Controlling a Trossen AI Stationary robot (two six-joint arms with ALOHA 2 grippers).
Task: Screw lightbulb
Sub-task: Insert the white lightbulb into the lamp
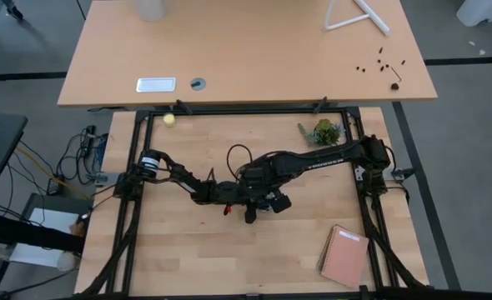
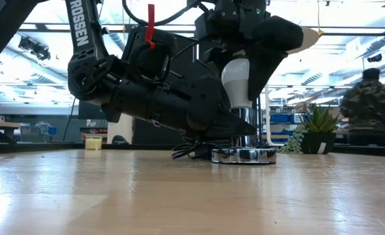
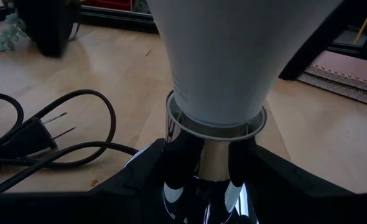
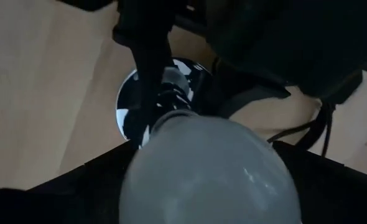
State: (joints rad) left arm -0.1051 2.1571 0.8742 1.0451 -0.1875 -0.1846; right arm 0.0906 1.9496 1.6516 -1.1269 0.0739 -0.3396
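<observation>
Left jaws [image 2: 235, 127]: low at the middle of the pale wooden tabletop [image 1: 188, 250], closed on the shiny silver metal socket post [image 3: 211, 168], one dark finger on each side, steadying it.

Socket: the post rose from a round mirrored base disc [image 2: 243, 155] lying flat on the tabletop directly under the left jaws; its black cord and two-pin plug [image 3: 28, 134] trailed just beside them.

Lightbulb: the small white pear-shaped lightbulb [image 2: 237, 81] stood upright, narrow end down, its neck meeting the socket rim between the left jaws. Smooth matt white glass, rounded dome on top; the grey screw base was not visible, so apparently already inside the socket.

Right jaws [image 4: 202, 186]: above the left jaws, reaching down over the bulb's dome with a dark finger on either flank, apparently gripping it.

Progress: the bulb looked seated and at least partly threaded. What probably remained was the last turns, then release; how tight it sat could not be judged.
</observation>
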